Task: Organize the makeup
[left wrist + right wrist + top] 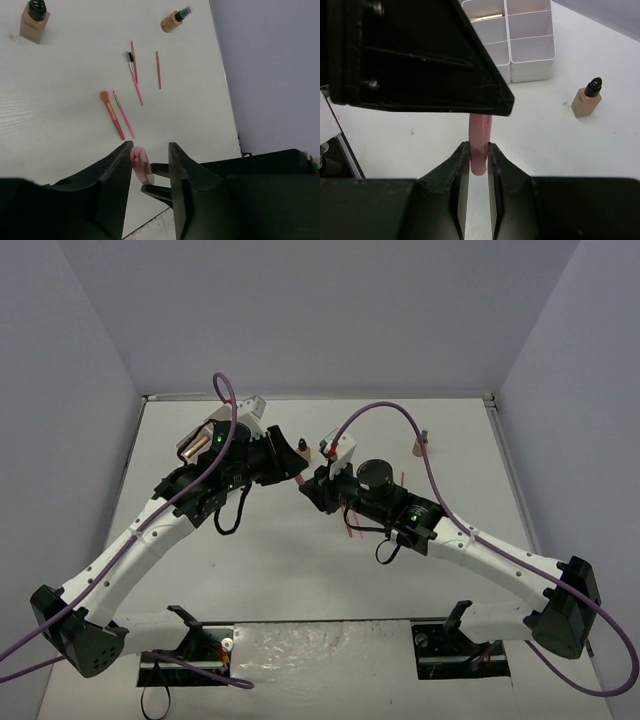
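My right gripper (479, 146) is shut on a pink, squashed sponge (481, 127) and holds it above the table. My left gripper (150, 147) is open with its fingers on either side of the same sponge (139, 161), which rests against the left finger. The two grippers meet at mid-table in the top view, left (296, 462) and right (312, 485). A tan dark-capped bottle (34, 21) stands on the table and so does another (175, 20). Several thin pink and brown sticks and brushes (131, 85) lie loose. A standing tan bottle (586, 99) shows in the right wrist view.
The white multi-compartment box (530, 42) stands at the back left, with a gold-tipped item (485, 18) in one compartment. The left gripper's body (415, 55) hangs just over my right fingers. Grey walls close in the table on three sides.
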